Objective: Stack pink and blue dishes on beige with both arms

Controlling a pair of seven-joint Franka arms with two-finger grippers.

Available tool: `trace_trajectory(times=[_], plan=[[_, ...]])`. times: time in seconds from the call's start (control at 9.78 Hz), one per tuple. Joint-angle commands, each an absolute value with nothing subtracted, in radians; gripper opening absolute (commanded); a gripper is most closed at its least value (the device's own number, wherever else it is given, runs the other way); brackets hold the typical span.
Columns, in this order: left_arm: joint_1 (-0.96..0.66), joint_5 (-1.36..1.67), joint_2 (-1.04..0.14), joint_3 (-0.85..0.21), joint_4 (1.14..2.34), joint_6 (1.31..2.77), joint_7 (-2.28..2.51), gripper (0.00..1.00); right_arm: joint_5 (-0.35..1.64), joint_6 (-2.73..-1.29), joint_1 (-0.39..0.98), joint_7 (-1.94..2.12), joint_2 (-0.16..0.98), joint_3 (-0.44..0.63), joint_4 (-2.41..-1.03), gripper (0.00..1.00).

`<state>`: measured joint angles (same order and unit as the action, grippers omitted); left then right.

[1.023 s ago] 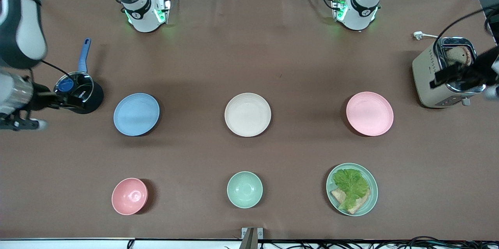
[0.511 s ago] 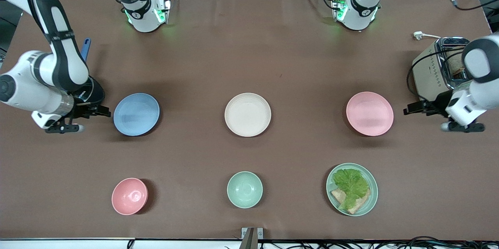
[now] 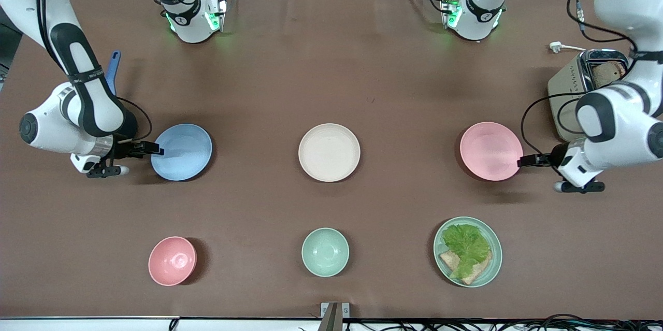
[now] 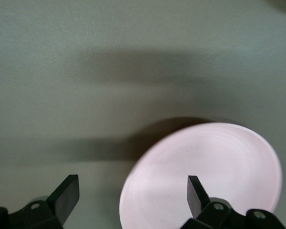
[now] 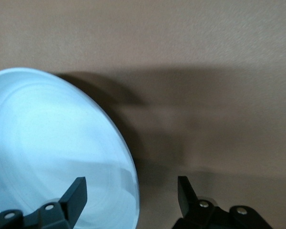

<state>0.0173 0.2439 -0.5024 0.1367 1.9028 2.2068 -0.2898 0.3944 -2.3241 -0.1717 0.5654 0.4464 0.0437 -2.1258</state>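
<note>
Bowls come first, nearest the front camera: a pink bowl point(image 3: 172, 260), a mint-green bowl point(image 3: 325, 252) and a lettuce plate point(image 3: 467, 252). Farther from it sits the beige plate point(image 3: 329, 152), with the blue plate point(image 3: 181, 152) toward the right arm's end and the pink plate point(image 3: 491, 150) toward the left arm's end. The right gripper point(image 3: 153, 150), fingers spread, straddles the blue plate's rim. The left gripper point(image 3: 524, 160), also spread, is coming down above the pink plate's rim.

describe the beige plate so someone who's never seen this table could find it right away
On the brown table, three same-sized shallow plates sit in a row, farther from the front camera than the bowls. The beige plate is the middle one, between the blue plate and the pink plate. It is the only cream-coloured dish, and no end effector is near it.
</note>
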Motion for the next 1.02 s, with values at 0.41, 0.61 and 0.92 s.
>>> trace_trajectory(times=[0.41, 0.61, 0.92], plan=[[0.020, 0.262, -0.537, 0.126, 1.985, 2.230, -0.328, 0.27, 0.462, -2.297, -0.195, 0.615, 0.426, 0.034, -2.160, 0.01], [0.020, 0.262, -0.531, 0.126, 1.991, 2.224, -0.363, 0.01, 0.462, -2.127, -0.215, 0.612, 0.422, 0.044, -2.067, 0.01], [0.025, 0.262, -0.409, 0.103, 1.974, 2.127, -0.376, 0.00, 0.433, -1.879, -0.192, 0.522, 0.382, 0.101, -1.888, 0.01]])
